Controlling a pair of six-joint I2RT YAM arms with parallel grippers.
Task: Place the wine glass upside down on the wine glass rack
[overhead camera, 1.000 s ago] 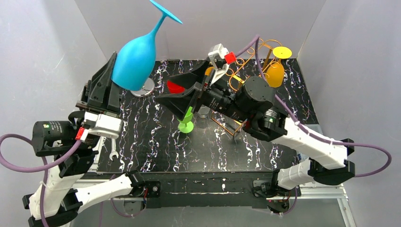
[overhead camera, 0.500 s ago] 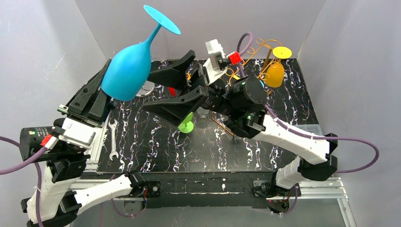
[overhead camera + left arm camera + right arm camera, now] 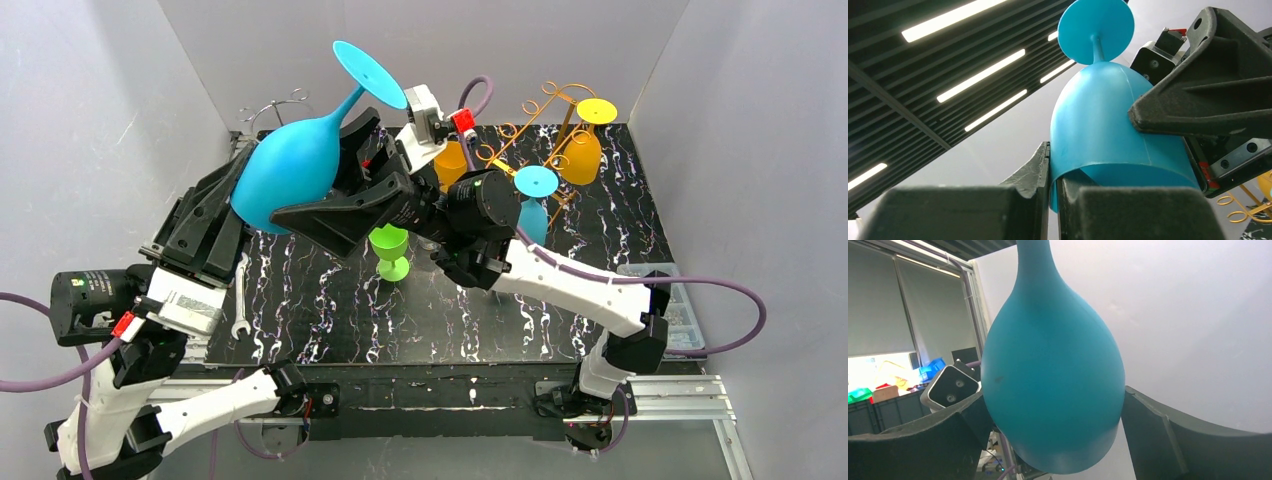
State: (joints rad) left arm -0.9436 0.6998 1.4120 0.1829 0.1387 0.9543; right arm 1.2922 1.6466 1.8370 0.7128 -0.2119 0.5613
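Blue wine glass (image 3: pixel 295 165) aloft, foot up, rim wall nipped in left pincer (image 3: pixel 1053 156), clamped narrow; bowl sits between fingers of right pincer (image 3: pixel 1053 405), spread wide. Prob. light, stiff, slick, breakable: take bowl at widest pt, gently. Gold rack (image 3: pixel 530 116), w/ other glasses (image 3: pixel 580 150) hanging, behind right pincer.

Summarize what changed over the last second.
The right pincer, open, swung left; its jaws now straddle the bowl of the blue wine glass. The left pincer shifted the glass a little and turned it to meet it. Unchanged: left grip on the rim, green glass on the table.
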